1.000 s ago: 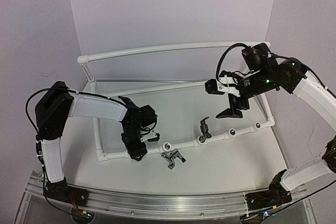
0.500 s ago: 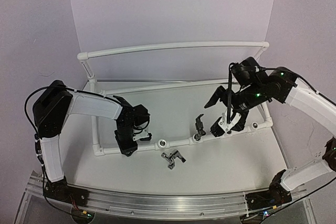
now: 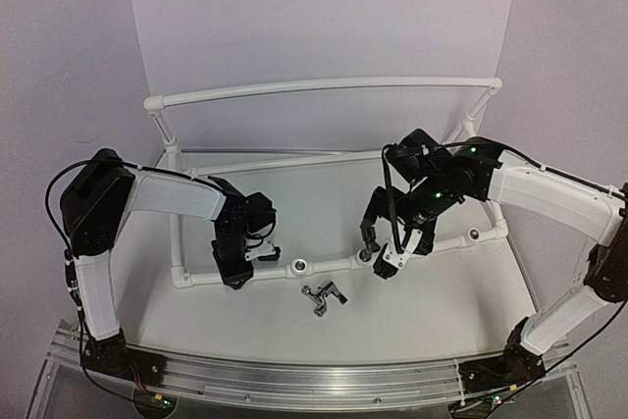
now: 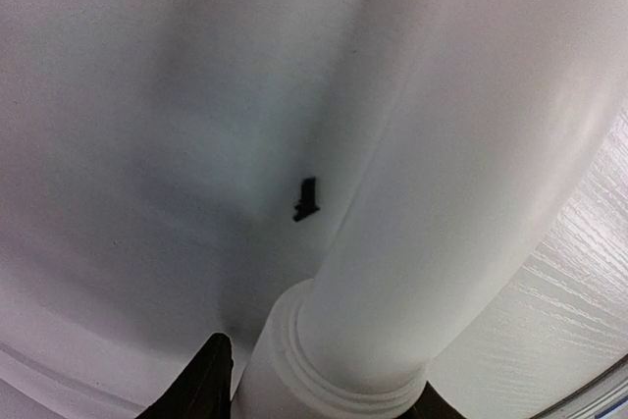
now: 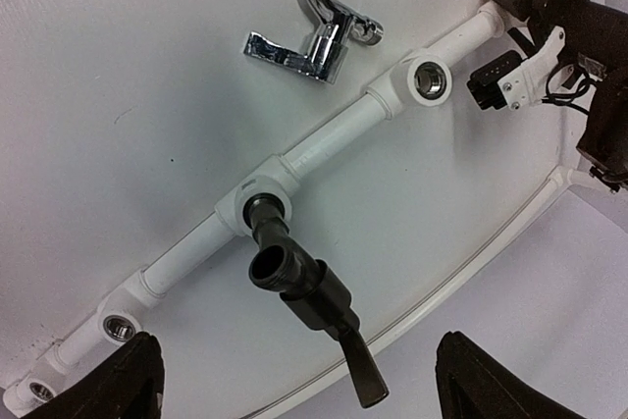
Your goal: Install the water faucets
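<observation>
Two water faucets (one dark (image 5: pixel 312 291), one chrome (image 5: pixel 322 41)), one pipe frame (image 5: pixel 329 136).

The white pipe (image 4: pixel 451 193) looks blurry. The fingers (image 4: pixel 208 385) of the left gripper (image 4: pixel 322 380) are cut off at the edge. A dark speck (image 4: pixel 305 199) is too small to tell.

A white pipe frame (image 3: pixel 324 87) stands on the white worktop (image 3: pixel 442 291), with round silver-ringed sockets (image 5: pixel 429 78) along the frame's near side, a plain white wall (image 3: pixel 324 17) behind the frame and a shiny metal rail (image 3: pixel 314 380) in front of the frame.
</observation>
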Controlling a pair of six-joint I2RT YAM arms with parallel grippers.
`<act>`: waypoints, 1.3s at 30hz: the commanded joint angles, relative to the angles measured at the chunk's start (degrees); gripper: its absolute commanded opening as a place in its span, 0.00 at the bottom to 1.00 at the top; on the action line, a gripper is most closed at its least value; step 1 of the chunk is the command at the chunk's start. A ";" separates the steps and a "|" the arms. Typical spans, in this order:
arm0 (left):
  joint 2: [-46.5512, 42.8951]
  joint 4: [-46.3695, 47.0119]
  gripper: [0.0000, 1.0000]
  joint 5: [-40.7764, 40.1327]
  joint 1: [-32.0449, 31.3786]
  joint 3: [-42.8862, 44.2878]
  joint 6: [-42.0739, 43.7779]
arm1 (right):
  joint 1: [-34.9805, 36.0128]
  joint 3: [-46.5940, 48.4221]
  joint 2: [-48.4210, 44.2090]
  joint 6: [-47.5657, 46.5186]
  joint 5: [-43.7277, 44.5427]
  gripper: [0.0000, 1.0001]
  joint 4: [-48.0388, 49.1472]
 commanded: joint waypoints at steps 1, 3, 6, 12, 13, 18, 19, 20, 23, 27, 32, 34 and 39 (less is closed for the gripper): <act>1.01 -0.96 0.37 -1.43 2.55 0.62 -6.08 | 0.78 -1.28 1.49 -21.52 4.56 0.90 3.93; 1.02 -0.71 0.37 -1.33 2.55 0.69 -6.12 | 0.80 -0.72 2.72 -21.99 5.61 0.88 4.21; 0.95 -0.64 0.36 -1.12 2.53 1.13 -6.07 | 0.83 -1.03 3.93 -23.70 7.22 0.86 5.24; 0.85 -0.33 0.35 -0.53 2.54 1.73 -6.19 | 1.20 -3.68 4.29 -26.27 9.40 0.87 9.26; 0.94 -0.44 0.35 -0.49 2.53 1.92 -6.27 | 1.50 -3.82 4.53 -26.28 9.73 0.86 9.56; 1.33 -0.41 0.34 -0.53 2.54 2.46 -6.19 | 2.53 -4.77 5.52 -25.87 10.73 0.81 10.67; 1.36 -0.41 0.34 -0.49 2.57 2.53 -6.24 | 2.74 -4.87 5.80 -25.66 10.82 0.80 10.91; 1.37 -0.37 0.34 -0.41 2.54 2.55 -6.28 | 2.89 -4.96 6.04 -25.36 10.95 0.79 11.08; 1.40 -0.43 0.33 -0.30 2.55 2.57 -6.38 | 3.11 -5.00 6.72 -25.05 11.28 0.76 11.30; 1.31 -0.36 0.33 -0.35 2.53 2.59 -6.54 | 3.19 -5.17 7.64 -25.14 11.87 0.71 11.58; 1.50 -0.46 0.33 -0.21 2.53 2.85 -6.69 | 3.44 -5.13 8.56 -25.13 12.17 0.67 12.21; 1.57 -0.49 0.32 -0.15 2.53 2.98 -6.70 | 3.42 -5.01 8.89 -24.98 12.41 0.66 12.31; 1.72 -0.61 0.32 -0.13 2.57 3.35 -6.74 | 3.54 -4.57 9.46 -23.73 12.40 0.59 12.34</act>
